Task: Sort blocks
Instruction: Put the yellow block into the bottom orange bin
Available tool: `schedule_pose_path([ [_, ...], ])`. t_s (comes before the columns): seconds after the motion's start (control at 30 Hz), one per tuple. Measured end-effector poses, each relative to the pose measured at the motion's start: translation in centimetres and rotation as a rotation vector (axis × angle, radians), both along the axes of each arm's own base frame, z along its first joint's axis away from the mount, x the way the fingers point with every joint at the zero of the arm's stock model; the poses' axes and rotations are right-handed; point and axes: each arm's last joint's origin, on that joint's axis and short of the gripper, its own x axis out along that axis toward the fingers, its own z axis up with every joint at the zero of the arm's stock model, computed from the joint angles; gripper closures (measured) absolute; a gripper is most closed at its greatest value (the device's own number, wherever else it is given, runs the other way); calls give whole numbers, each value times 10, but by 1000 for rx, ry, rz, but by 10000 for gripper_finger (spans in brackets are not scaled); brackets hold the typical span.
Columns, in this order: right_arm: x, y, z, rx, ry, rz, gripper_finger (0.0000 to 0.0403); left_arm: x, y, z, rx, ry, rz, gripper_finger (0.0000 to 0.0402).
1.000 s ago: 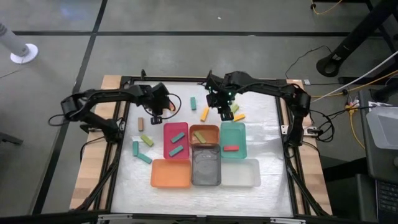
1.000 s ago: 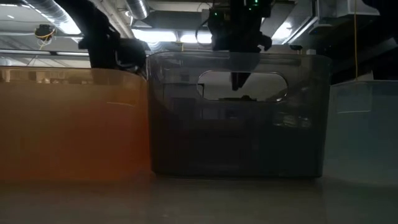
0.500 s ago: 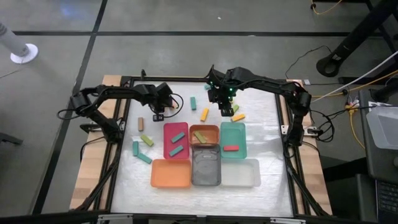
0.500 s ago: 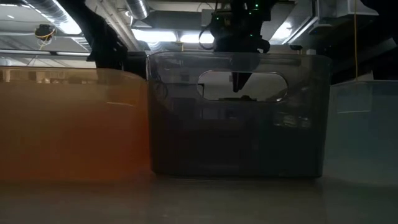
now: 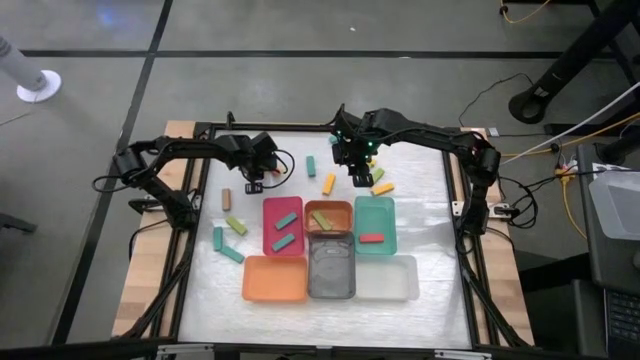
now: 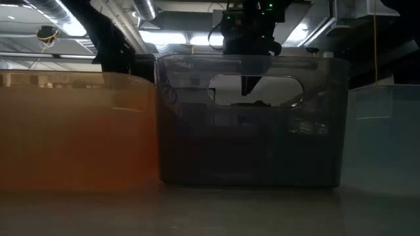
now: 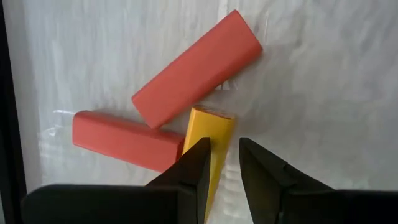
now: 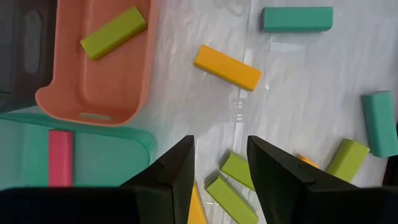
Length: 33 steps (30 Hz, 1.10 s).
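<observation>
The left gripper (image 7: 222, 163) hangs over a yellow-orange block (image 7: 210, 138) whose near end sits in the narrow gap between its slightly parted fingers, two red blocks (image 7: 196, 68) touching it. The right gripper (image 8: 221, 165) is open and empty above two lime green blocks (image 8: 236, 186) beside the teal tray (image 8: 118, 144). No writing is legible, and both grippers have barely shifted from half a second ago.

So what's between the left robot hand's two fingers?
A yellow block runs down into the gap of the left gripper, seen in the left wrist view. Two red blocks lie just beyond.
</observation>
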Motion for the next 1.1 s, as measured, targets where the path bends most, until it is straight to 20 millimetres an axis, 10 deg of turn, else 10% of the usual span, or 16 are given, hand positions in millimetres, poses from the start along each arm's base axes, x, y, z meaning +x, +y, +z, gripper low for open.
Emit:
schedule_pose_path([
  [0.57,0,0,0,0,0,0,256,-1,8,-2,11,-19,6,214],
  [1.1,-3,1,-1,14,36,0,256,0,15,-15,-73,-6,102,324],
])
